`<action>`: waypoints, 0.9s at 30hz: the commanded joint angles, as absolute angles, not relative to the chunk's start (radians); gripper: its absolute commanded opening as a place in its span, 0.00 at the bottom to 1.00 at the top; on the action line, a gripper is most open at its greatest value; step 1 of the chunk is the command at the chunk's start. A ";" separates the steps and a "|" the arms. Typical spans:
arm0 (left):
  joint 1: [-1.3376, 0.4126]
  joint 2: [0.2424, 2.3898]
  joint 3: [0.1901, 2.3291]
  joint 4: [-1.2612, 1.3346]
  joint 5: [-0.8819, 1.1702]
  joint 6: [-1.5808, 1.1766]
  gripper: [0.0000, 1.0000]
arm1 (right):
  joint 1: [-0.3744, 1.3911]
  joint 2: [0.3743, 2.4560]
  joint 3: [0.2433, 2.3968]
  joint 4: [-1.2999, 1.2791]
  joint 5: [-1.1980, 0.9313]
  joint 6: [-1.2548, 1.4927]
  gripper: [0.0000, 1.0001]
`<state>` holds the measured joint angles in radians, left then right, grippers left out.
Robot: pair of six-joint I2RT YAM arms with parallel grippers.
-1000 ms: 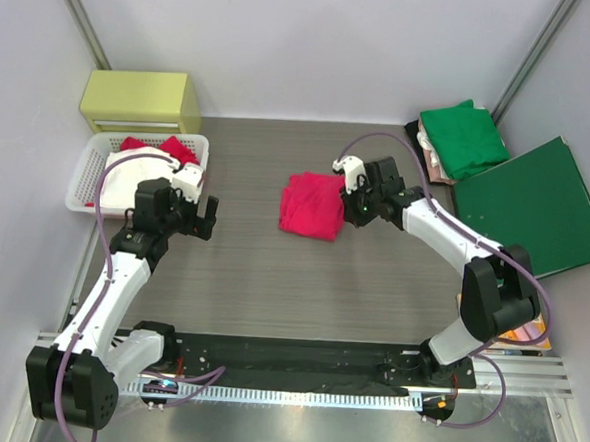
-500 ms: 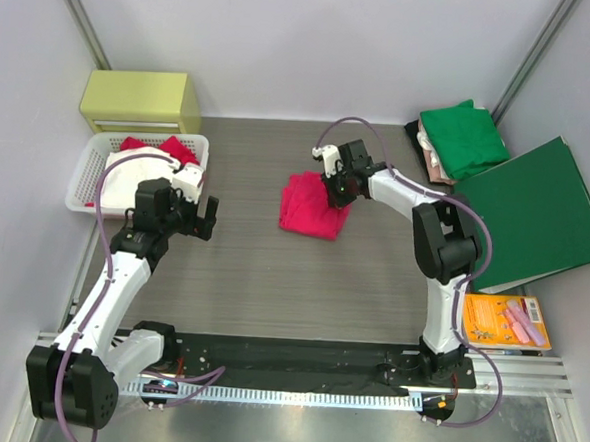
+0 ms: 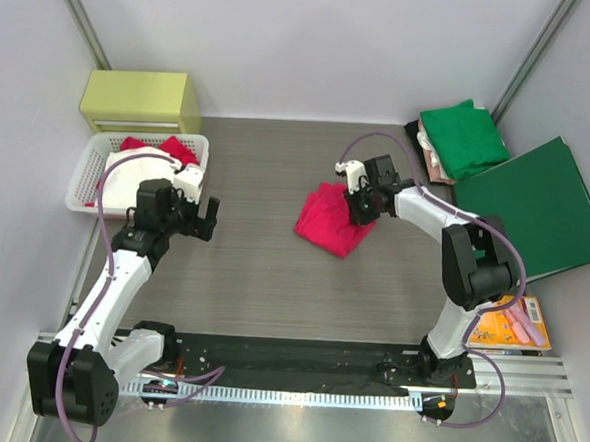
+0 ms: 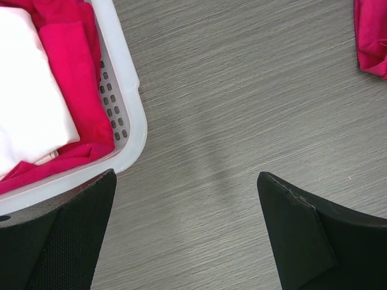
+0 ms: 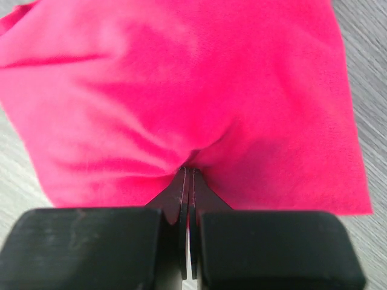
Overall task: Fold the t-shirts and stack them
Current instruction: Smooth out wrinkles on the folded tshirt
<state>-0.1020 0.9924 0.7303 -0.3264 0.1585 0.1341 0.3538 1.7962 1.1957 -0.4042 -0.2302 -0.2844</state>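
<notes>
— Where is the bright pinkish-red soft cloth t-shirt (image 3: 331, 221)?

— It lies folded into a rough diamond near the middle of the grey wood-grain table (image 3: 251, 278). The right gripper (image 3: 362, 207) is at its right corner. In the right wrist view the jaws are pressed together, with a pucker of the red cloth (image 5: 181, 90) pinched between them.

— And the left gripper (image 3: 206, 218)?

— Its jaws are spread wide with nothing between them. It hangs over bare table, just beside the white perforated plastic basket (image 3: 79, 190), which holds white and red cloth.

— The other shirts?

— A folded green cloth t-shirt (image 3: 465, 137) sits on a pale beige-pink one (image 3: 437, 170) at the far right corner. The flat dark-green folder (image 3: 532, 205) is beside them.

— Any writing?

— An orange printed packet (image 3: 504, 320) lies near the right arm's base, but its print is too small to read.
</notes>
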 commanded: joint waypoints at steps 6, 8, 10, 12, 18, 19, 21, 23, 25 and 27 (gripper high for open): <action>-0.097 0.971 0.730 -0.310 0.176 0.133 1.00 | 0.357 1.701 1.241 -0.400 -0.261 -0.319 0.01; -0.097 0.973 0.729 -0.310 0.176 0.133 1.00 | 0.357 1.686 1.271 -0.390 -0.265 -0.311 0.01; -0.098 0.973 0.729 -0.310 0.181 0.135 1.00 | 0.357 1.680 1.295 -0.387 -0.268 -0.299 0.01; -0.097 0.974 0.729 -0.310 0.181 0.133 1.00 | 0.359 1.692 1.328 -0.385 -0.276 -0.290 0.01; -0.097 0.974 0.730 -0.311 0.179 0.132 1.00 | 0.357 1.752 1.385 -0.400 -0.287 -0.275 0.01; -0.098 0.973 0.735 -0.310 0.184 0.130 1.00 | 0.357 1.747 1.367 -0.405 -0.293 -0.278 0.01; -0.098 0.994 0.758 -0.336 0.236 0.136 1.00 | 0.357 1.698 1.342 -0.420 -0.296 -0.287 0.19; -0.115 1.049 0.837 -0.402 0.322 0.165 1.00 | 0.357 1.645 1.289 -0.439 -0.288 -0.305 0.52; -0.156 1.093 0.897 -0.454 0.412 0.176 1.00 | 0.357 1.542 1.223 -0.445 -0.250 -0.319 0.70; -0.271 1.112 0.925 -0.463 0.387 0.213 1.00 | 0.357 1.470 1.162 -0.448 -0.200 -0.328 0.76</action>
<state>-0.1390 1.0756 0.8257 -0.4114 0.2768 0.1490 0.3542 1.6714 1.2449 -0.4278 -0.2642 -0.3012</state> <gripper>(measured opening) 0.996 0.692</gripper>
